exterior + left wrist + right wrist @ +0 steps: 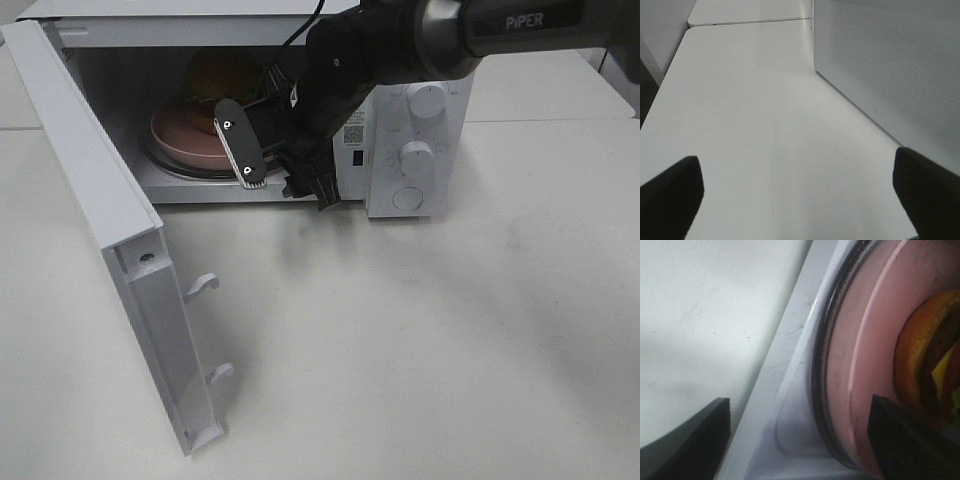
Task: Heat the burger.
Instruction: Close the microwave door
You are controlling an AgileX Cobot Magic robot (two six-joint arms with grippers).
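The burger (222,75) sits on a round pink plate (180,142) inside the open microwave (420,140), on the glass turntable (821,365). In the right wrist view the burger (927,355) shows its golden bun, dark patty and yellow cheese. My right gripper (280,168) hangs at the front of the microwave's opening, just before the plate, jaws apart with nothing gripped. Its fingers (695,440) straddle the pink plate's (865,365) near rim. My left gripper (800,200) is open over bare table and does not appear in the exterior high view.
The microwave door (110,220) stands swung out to the left, its latch hooks (205,285) sticking out to the right. The control knobs (416,155) are on the right front panel. A perforated white panel (890,75) rises beside the left gripper. White table (420,340) surrounds everything.
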